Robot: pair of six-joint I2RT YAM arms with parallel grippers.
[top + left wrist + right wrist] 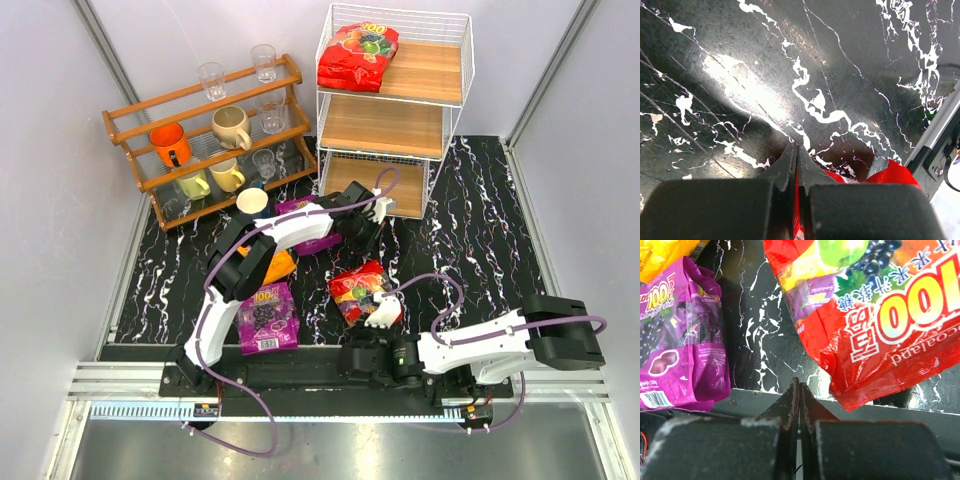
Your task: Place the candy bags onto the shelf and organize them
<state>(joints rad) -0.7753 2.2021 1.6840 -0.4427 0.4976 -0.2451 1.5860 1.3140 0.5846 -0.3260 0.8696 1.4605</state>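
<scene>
The left gripper's (796,148) black fingers pinch a thin edge of the glossy, crinkled red bag (355,288) lying on the marbled table (480,230). The right gripper (799,384) is pressed together, empty, beside that bag's sealed hem. A second red pouch (358,55) lies on the wire shelf's (385,125) wooden top tier.

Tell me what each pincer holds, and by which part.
Left pincer pinches a thin edge of the red candy bag; which edge cannot be told. Right pincer is shut on nothing.
</scene>
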